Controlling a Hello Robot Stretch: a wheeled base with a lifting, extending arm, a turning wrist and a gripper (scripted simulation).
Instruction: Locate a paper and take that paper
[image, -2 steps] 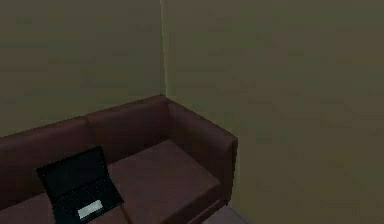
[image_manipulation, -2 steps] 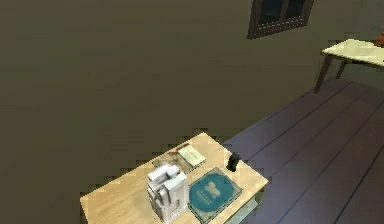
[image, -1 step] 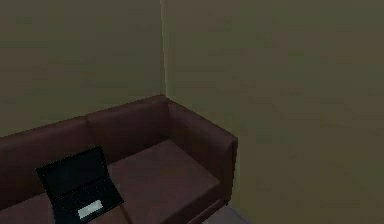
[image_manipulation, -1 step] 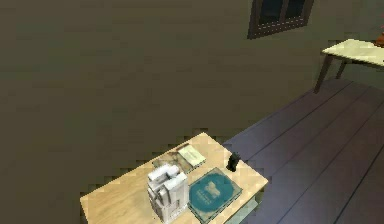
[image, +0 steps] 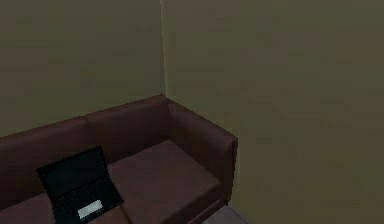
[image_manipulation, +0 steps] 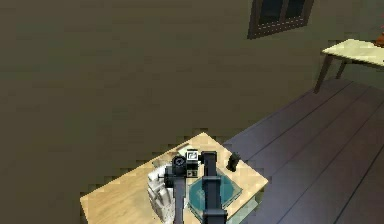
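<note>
In the forward view, a dark reddish-brown sofa (image: 150, 150) stands in the lower left against a wall corner. An open black laptop (image: 82, 186) lies on its seat near the bottom left. In the arm side view, a small light wooden table (image_manipulation: 122, 188) sits at the bottom centre on a dark plank floor (image_manipulation: 300, 140), and the arm (image_manipulation: 193, 207) rises over it from the bottom edge. Just right of the arm a round teal dish (image_manipulation: 224, 190) lies on the tabletop, and a small dark object (image_manipulation: 233, 160) stands near the table's upper right edge. A second pale table (image_manipulation: 355, 48) stands well apart at the upper right, near a dark-framed window (image_manipulation: 280, 15). The gripper (image_manipulation: 178, 165) appears above the table's middle. A whitish thing (image_manipulation: 160, 188), possibly the paper, lies on the tabletop just below and left of it. It cannot be told whether the gripper touches that thing or holds anything.
</note>
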